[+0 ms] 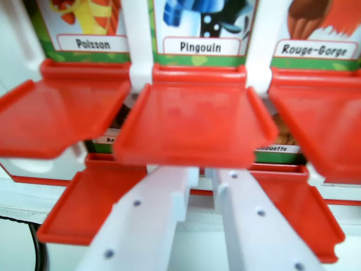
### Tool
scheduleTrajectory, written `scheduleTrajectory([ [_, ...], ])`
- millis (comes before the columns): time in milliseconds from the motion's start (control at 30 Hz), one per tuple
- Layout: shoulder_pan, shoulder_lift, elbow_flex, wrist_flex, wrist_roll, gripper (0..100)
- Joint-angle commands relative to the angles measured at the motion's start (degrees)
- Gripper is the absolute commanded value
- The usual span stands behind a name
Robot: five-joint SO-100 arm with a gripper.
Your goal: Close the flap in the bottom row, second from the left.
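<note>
A white game board holds picture cards with red hinged flaps. Three flaps of one row hang folded out toward me: under "Poisson", under "Pingouin" and under "Rouge-Gorge". Below them two lower flaps also lie folded out, one at the wrist view's left and one at its right. My gripper reaches up from the bottom edge. Its white fingers stand a little apart, holding nothing. The tips sit just under the front edge of the Pingouin flap, between the two lower flaps.
A card label reading "Chouette" shows behind the right lower flap, and a cut-off label behind the left one. The board's white base edge runs along the lower left. A black cable lies at the bottom left corner.
</note>
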Motion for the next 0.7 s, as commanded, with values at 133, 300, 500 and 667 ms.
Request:
scheduleTrajectory([
  [133,2.2,19.8,-1.8,11.5,-1.3,0],
  [300,4.7,27.9,-1.3,19.9,-2.5,0],
  [500,5.6,34.9,-2.5,28.0,-2.0,0],
  [667,5.2,38.9,-5.4,34.1,-1.4,0],
])
